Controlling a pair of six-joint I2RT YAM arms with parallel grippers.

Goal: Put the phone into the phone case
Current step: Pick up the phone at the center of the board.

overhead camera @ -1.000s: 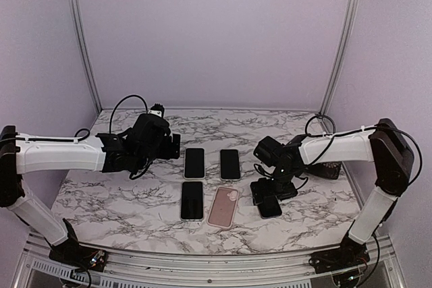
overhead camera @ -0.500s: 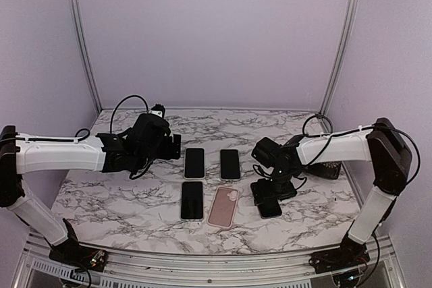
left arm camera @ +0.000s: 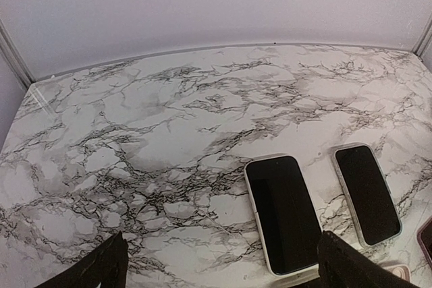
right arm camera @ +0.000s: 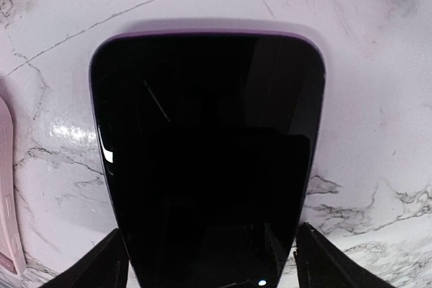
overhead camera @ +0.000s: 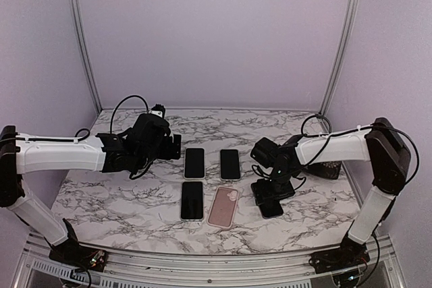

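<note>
Zero phones cased so far: your right claw (right arm camera: 210, 260) straddles the dark phone (right arm camera: 209, 146) at three o'clock of the pink case (overhead camera: 223, 207), grip unconfirmed, left claw (left arm camera: 226, 264) splayed wide.

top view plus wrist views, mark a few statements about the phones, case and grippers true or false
1. The right gripper straddles the dark phone, which lies flat on the table. True.
2. The pink case has a phone in it. False: it lies empty, apart from the dark phone.
3. The left gripper holds a phone. False: it is open with nothing between its fingers.
4. A white-edged phone lies just left of the pink case. True.
</note>
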